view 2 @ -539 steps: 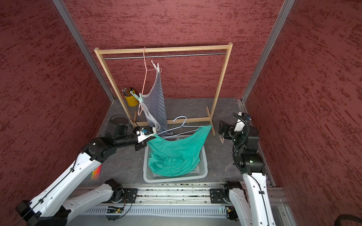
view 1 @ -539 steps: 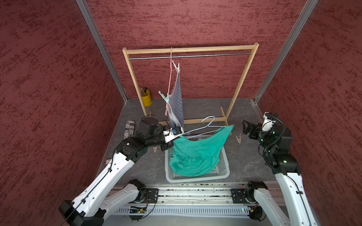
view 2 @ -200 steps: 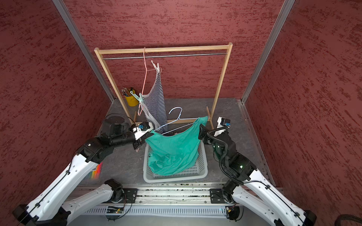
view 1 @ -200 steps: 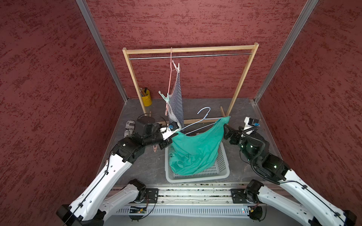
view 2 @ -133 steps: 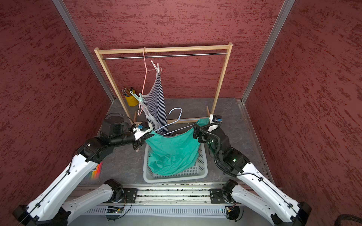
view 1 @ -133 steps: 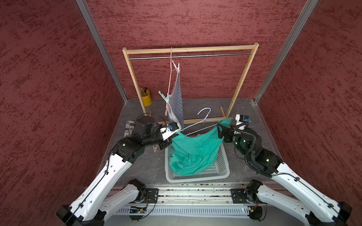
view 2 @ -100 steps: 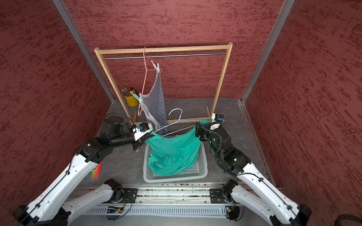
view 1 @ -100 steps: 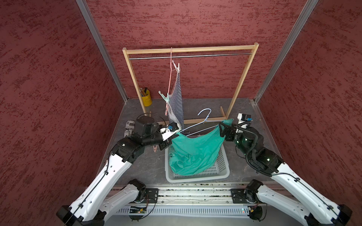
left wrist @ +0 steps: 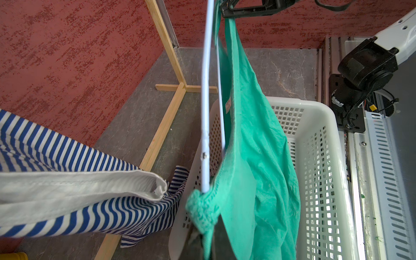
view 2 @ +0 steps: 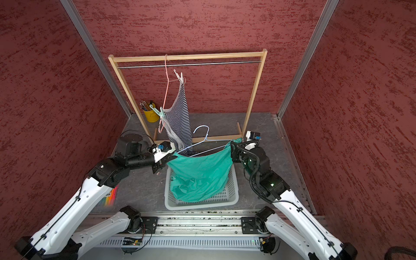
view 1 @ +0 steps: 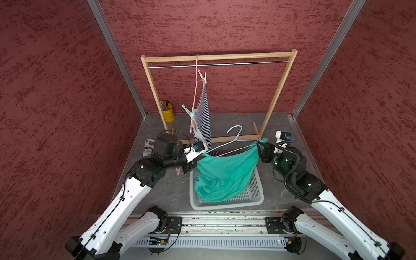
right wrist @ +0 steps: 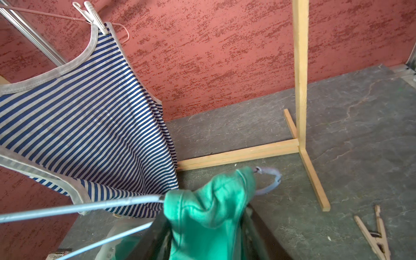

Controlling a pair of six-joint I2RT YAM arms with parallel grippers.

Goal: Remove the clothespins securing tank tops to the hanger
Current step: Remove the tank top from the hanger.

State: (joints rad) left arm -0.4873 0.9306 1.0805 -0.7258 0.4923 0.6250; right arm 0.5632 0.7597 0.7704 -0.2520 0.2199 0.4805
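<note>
A teal tank top (view 1: 225,173) hangs on a pale blue hanger (view 1: 234,139) above the white basket (view 1: 252,198). My left gripper (view 1: 199,157) is shut on the top's bunched shoulder (left wrist: 202,211) at one end of the hanger. At the other end, my right gripper (view 1: 260,149) has its jaws closing on either side of the other shoulder (right wrist: 209,202). The striped tank top (view 1: 202,117) hangs on a pink hanger (view 1: 195,90), held by a white clothespin (right wrist: 95,16) and a mint clothespin (view 1: 188,110). One pale pink clothespin (right wrist: 373,234) lies loose on the floor; another (view 1: 177,171) lies under my left wrist.
The wooden rack (view 1: 276,94) stands behind the basket, its foot bar (right wrist: 236,155) close to my right gripper. A yellow pencil cup (view 1: 168,113) and a printed can (view 1: 148,147) sit at the back left. A colour card (view 2: 110,195) lies near the left arm.
My right arm swung in from the right side to the teal top's free shoulder, and its jaws went from wide open to half shut around the cloth. My left gripper kept its hold.
</note>
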